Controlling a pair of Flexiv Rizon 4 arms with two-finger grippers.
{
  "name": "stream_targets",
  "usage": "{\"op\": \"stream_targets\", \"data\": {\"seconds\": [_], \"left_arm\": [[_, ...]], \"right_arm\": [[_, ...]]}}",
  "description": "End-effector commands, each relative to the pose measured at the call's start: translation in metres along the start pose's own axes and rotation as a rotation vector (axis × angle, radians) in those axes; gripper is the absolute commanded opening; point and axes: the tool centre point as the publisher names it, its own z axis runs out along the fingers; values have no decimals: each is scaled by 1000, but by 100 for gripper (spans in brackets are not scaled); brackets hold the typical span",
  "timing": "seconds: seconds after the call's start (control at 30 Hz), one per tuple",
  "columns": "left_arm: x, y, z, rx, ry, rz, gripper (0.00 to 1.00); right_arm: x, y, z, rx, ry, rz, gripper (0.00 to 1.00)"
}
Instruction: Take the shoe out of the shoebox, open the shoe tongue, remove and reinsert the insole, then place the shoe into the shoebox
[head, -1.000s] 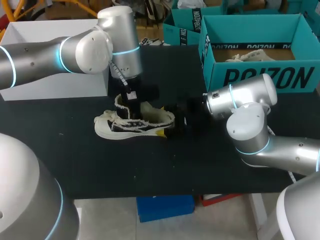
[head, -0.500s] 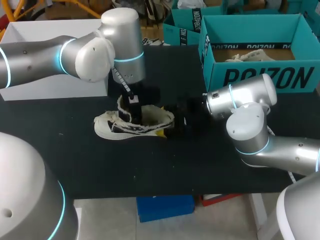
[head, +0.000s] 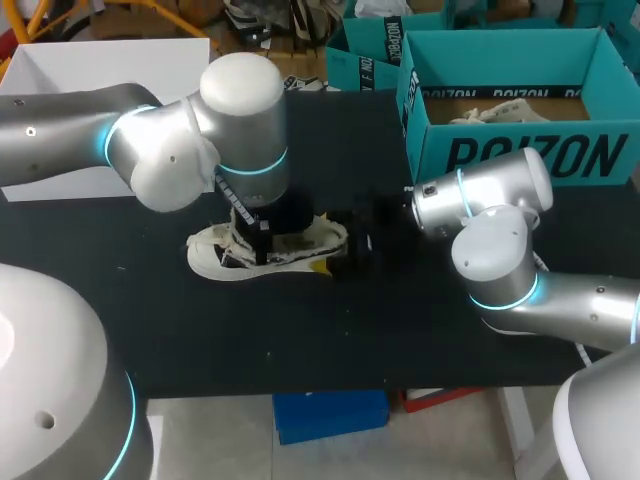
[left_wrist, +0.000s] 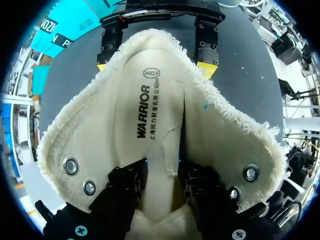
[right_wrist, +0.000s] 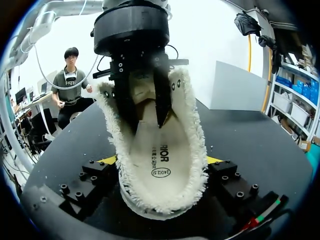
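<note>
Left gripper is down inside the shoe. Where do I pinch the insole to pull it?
Probably the insole mid-length, across its raised crease, straight down through the open collar: fleece walls shut off both sides, and the right gripper clamps the shoe at the heel.

the head view looks down from above and behind onto the black table (head: 200, 330), fairly far off. the left wrist view peers from very close down into the cream fleece-lined shoe (left_wrist: 85, 125). the right wrist view faces it low from the heel end, opposite. all three share that shoe.
</note>
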Motion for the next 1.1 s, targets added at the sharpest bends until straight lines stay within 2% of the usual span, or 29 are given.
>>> {"op": "stream_targets", "data": {"seconds": [0.03, 0.2, 0.4, 0.53, 0.7, 1.03, 1.07, 1.1], "left_arm": [[22, 24, 62, 15, -273, 2, 38], [20, 27, 73, 29, -384, 0, 37], [7, 32, 78, 46, -525, -29, 35], [-5, 36, 81, 76, -580, -87, 33], [-18, 41, 82, 126, -605, -156, 33], [-32, 48, 67, 212, -646, -241, 29], [-34, 49, 66, 211, -644, -243, 27], [-35, 48, 66, 205, -637, -245, 13]], "right_arm": [[-2, -3, 0, 0, -3, 2, 0], [-2, -3, 0, 0, -3, 2, 0], [-2, -3, 0, 0, -3, 2, 0], [-2, -3, 0, 0, -3, 2, 0], [-2, -3, 0, 0, -3, 2, 0], [-2, -3, 0, 0, -3, 2, 0], [-2, -3, 0, 0, -3, 2, 0], [-2, -3, 0, 0, -3, 2, 0]]}}
